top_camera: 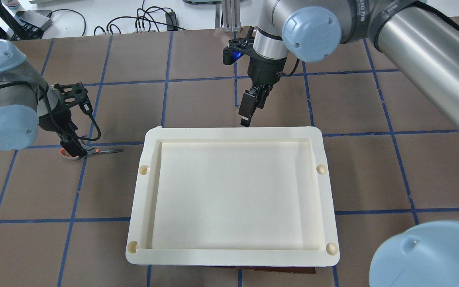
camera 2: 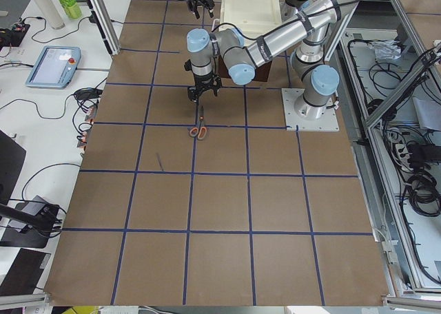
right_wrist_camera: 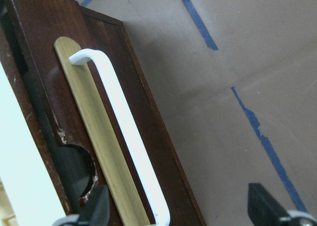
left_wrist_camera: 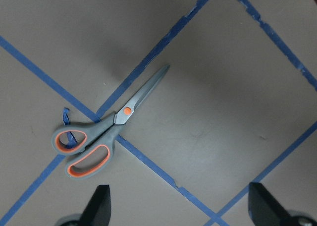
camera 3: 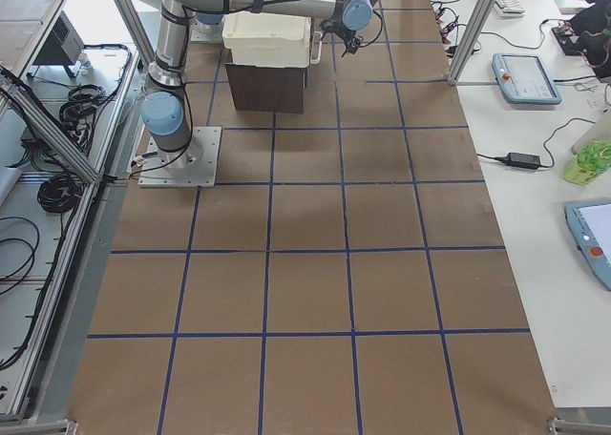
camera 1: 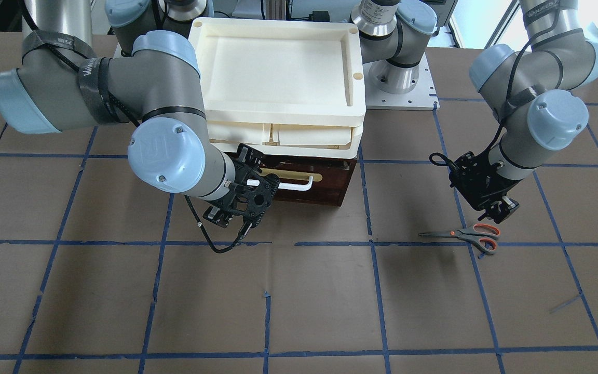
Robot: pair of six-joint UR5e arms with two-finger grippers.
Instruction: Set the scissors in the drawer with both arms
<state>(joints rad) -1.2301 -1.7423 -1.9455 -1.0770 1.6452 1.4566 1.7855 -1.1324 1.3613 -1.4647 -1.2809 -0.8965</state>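
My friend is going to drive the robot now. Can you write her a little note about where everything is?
Left end effector: open, hovering above the scissors, which lie flat on the table.
Right end effector: open, by the white handle of the drawer, not gripping it.
Drawer looks shut.
Done: both arms in position.
To do: pull drawer open, grasp scissors, put them inside.

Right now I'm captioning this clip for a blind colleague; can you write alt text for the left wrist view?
Closed scissors with grey handles and orange-red loops lie flat on the brown table across crossing blue tape lines, blades pointing up-right. The left gripper is open: its two black fingertips show at the bottom edge, spread wide and touching nothing.
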